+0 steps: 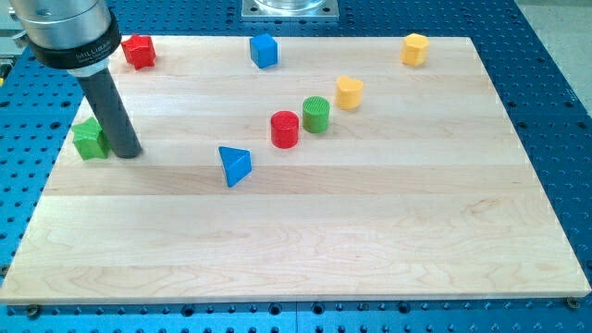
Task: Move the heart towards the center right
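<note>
The yellow heart-like block (349, 92) lies above the board's middle, a little right of centre. A green cylinder (316, 114) sits just to its lower left, and a red cylinder (285, 129) is beside that. My tip (128, 154) rests on the board at the view's far left, far from the heart. It is right beside a green block (90, 139), at that block's right side; whether they touch cannot be told. The rod and its grey mount (69, 32) rise toward the top left corner.
A blue triangle (235, 166) lies left of centre. A red block (139, 51), a blue cube (264, 50) and a yellow block (415, 48) line the top edge of the wooden board (370, 240). Blue perforated table surrounds the board.
</note>
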